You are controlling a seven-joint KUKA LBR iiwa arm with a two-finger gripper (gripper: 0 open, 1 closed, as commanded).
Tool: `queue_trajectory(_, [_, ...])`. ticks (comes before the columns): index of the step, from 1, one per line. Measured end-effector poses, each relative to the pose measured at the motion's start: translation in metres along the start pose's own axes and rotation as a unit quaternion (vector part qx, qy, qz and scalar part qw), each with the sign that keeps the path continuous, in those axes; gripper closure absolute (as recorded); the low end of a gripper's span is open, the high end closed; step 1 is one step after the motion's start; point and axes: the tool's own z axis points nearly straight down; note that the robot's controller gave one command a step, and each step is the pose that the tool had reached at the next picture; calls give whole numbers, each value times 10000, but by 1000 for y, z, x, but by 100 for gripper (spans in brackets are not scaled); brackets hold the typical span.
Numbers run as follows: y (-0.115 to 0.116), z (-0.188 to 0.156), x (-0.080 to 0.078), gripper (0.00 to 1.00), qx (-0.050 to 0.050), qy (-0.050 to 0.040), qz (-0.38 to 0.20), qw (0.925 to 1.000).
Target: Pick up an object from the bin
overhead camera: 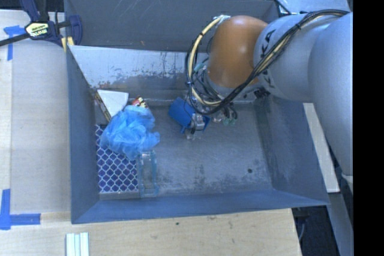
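Gripper (pixel 193 126) low at the middle of the bin (pixel 240 159); small dark-blue object (pixel 178 111) just beside it on the view's left, seemingly touching; whether the gripper grips it or stands open cannot be told.

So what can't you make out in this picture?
Camera view:
End effector: mostly hidden under the arm's orange cover and cables.
Blue thing beside it: partly covered by the arm, kind unclear.
Tiny red-and-yellow thing behind the blue mesh sponge: too small to identify.
Patterned sheet: partly under sponge and clear cup.
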Motion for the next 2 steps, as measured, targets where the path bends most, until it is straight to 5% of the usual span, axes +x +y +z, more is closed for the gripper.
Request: queue_trajectory(2, [0, -29, -1, 100, 0, -27, -2, 10000])
